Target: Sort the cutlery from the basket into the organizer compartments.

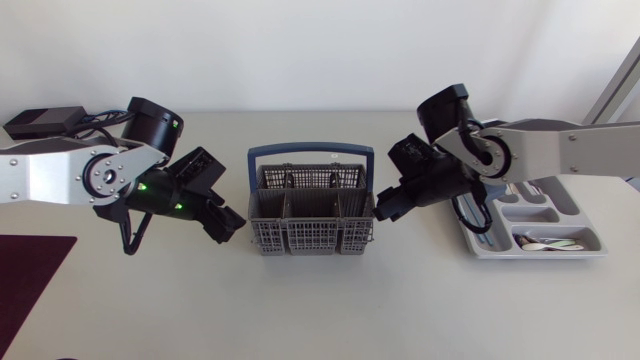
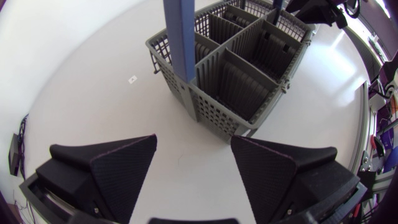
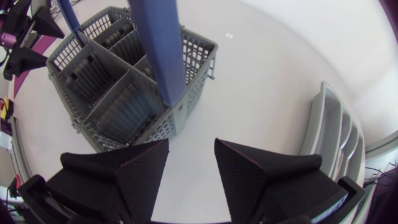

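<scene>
The grey cutlery basket (image 1: 310,222) with a blue handle (image 1: 310,152) stands mid-table. My left gripper (image 1: 228,225) hangs open just left of it; in the left wrist view nothing lies between its fingers (image 2: 118,168) and the basket (image 2: 236,68) is just ahead. My right gripper (image 1: 385,208) is at the basket's right side, open and empty (image 3: 191,165), with the basket (image 3: 124,87) ahead of it. The grey organizer (image 1: 590,240) lies at the right, with spoons (image 1: 550,242) in its nearest compartment. No cutlery shows in the basket compartments I can see.
A black box (image 1: 45,120) with cables sits at the back left. A dark maroon mat (image 1: 30,270) covers the front left corner. The organizer (image 3: 336,137) lies beside my right gripper, away from the basket.
</scene>
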### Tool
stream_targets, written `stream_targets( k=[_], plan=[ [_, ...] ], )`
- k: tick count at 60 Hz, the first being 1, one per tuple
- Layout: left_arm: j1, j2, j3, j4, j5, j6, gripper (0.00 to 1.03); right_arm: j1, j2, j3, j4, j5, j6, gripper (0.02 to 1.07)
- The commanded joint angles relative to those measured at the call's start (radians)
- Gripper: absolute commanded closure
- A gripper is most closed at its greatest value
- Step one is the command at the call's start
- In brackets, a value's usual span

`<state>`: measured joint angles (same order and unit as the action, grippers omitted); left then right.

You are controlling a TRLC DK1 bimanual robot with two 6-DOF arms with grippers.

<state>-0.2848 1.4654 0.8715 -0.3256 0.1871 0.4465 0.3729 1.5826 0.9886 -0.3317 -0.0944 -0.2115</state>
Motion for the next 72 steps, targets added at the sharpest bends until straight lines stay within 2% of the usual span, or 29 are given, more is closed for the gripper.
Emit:
stream_targets(
  k=[1, 22, 39, 49, 55, 62, 72],
  plan=[
    [-0.005, 0.027, 0.037, 0.016, 0.011, 0.017, 0.21, 0.027, 0.036, 0.005, 0.011, 0.021, 0.04, 0.52],
    [-0.002, 0.067, 0.052, 0.034, 0.011, 0.018, 0.21, 0.072, 0.054, 0.035, 0.025, 0.064, 0.073, 0.52],
    [-0.004, 0.047, 0.041, 0.034, 0.015, 0.017, 0.21, 0.07, 0.045, 0.013, 0.037, 0.136, 0.075, 0.51],
    [0.016, 0.0, 0.018, 0.034, 0.015, 0.017, 0.2, 0.035, -0.021, -0.034, 0.036, 0.15, 0.057, 0.44],
    [0.019, -0.033, 0.007, 0.033, 0.015, 0.015, 0.19, 0.014, -0.076, -0.064, 0.026, 0.153, 0.041, 0.35],
    [0.018, -0.059, -0.006, 0.033, 0.015, 0.015, 0.19, 0.011, -0.134, -0.097, 0.014, 0.16, 0.026, 0.34],
    [0.05, -0.166, -0.046, 0.019, 0.014, 0.017, 0.15, -0.023, -0.26, -0.165, 0.002, 0.17, -0.009, 0.18]
  ],
)
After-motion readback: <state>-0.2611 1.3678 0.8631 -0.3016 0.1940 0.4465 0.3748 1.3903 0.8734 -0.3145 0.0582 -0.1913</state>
